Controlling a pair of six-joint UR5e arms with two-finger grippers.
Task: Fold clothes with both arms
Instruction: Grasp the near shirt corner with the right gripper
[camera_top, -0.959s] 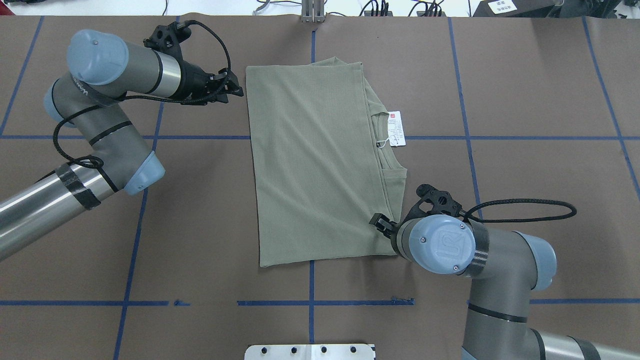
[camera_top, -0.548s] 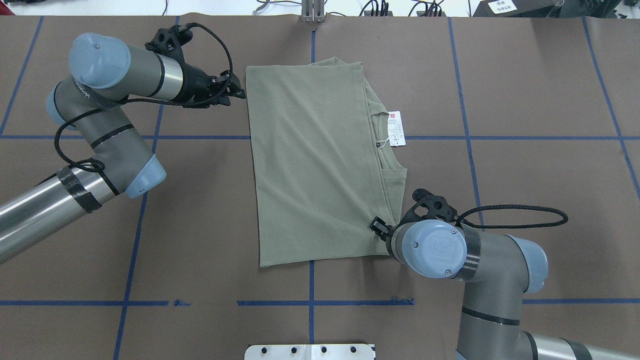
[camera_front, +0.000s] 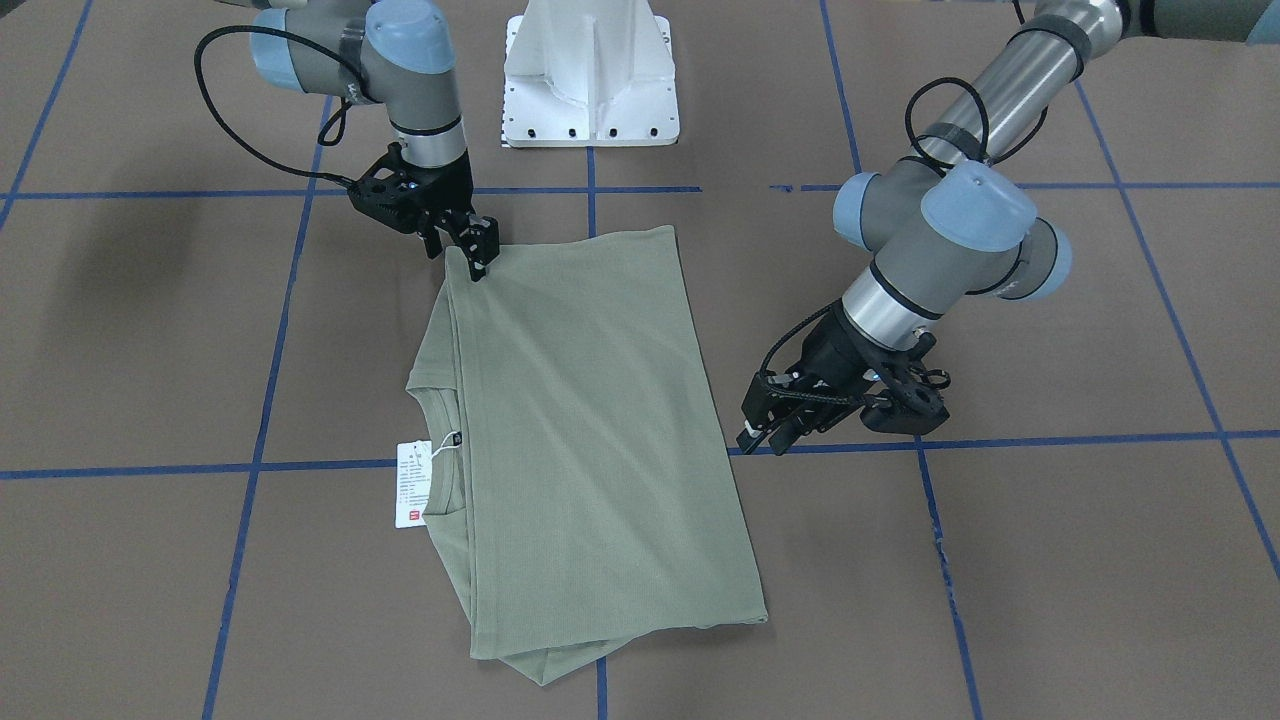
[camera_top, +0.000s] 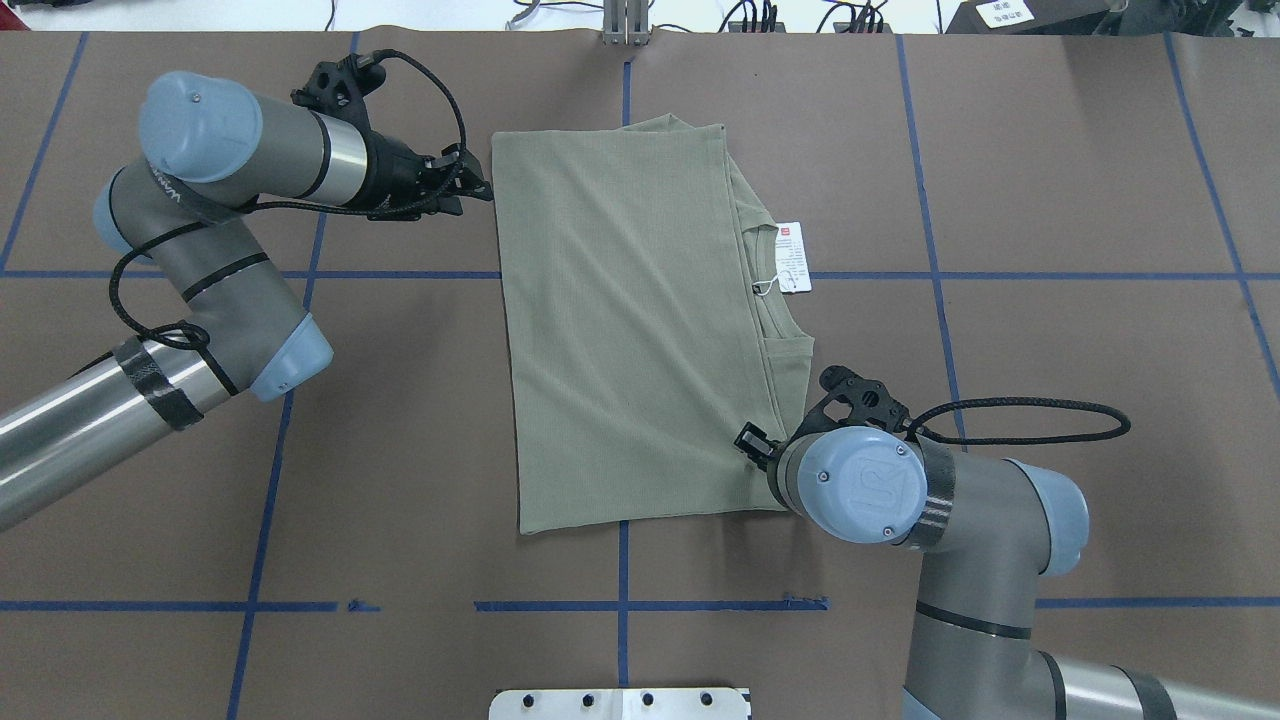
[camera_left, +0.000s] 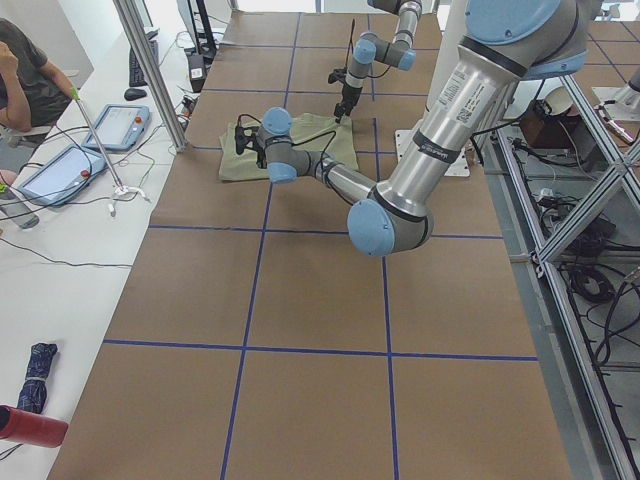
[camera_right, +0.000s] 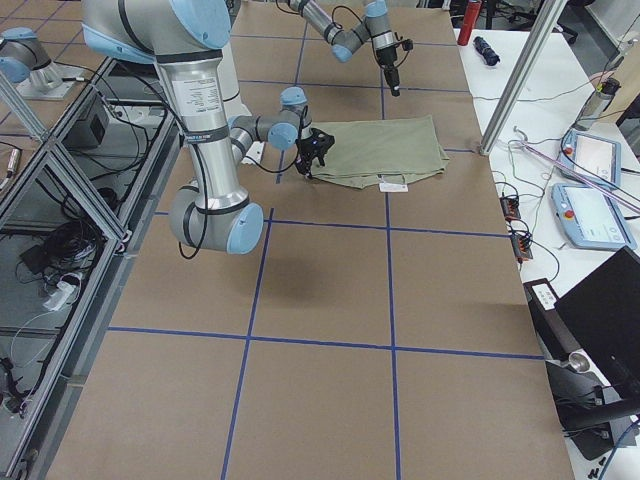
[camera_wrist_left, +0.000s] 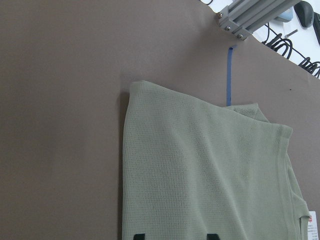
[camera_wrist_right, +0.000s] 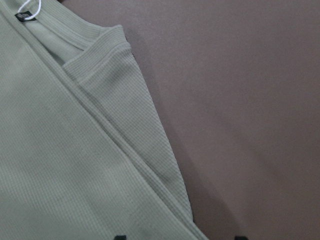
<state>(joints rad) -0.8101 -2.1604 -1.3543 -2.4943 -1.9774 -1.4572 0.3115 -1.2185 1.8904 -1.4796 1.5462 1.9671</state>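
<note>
Roughly in the middle of the brown paper-covered table (camera_top: 400, 450) lies the sage-green knit shirt (camera_top: 630, 330), folded lengthwise into a long rectangle and lying flat. Its top layer is smooth. A lower layer peeks out along the edge on the robot's right and at the far end. On that right edge the ribbed round neckband (camera_wrist_right: 97, 50) opens sideways. A white paper hang tag with a small red mark (camera_top: 792, 257) rests there on a loop of string, partly on the table.

The black two-finger left gripper (camera_top: 483, 190) hovers just beside the shirt's far left corner, pointing toward the cloth. It does not touch the cloth. In the left wrist view its fingertips (camera_wrist_left: 139, 236) are spread apart with nothing between them, and the shirt's corner fills the frame ahead.

The black two-finger right gripper (camera_front: 462, 258) points down at the shirt's near right corner. In the overhead view it is mostly hidden under its own blue-capped wrist joint (camera_top: 865, 485). The right wrist view shows its fingertips (camera_wrist_right: 120, 237) set wide, one over the cloth and the other over bare table, with the folded edge running between them.

Blue tape lines (camera_top: 260, 500) mark the table into a grid. The white pedestal base (camera_front: 590, 90) stands at the robot's side of the table, apart from the shirt's near end.
</note>
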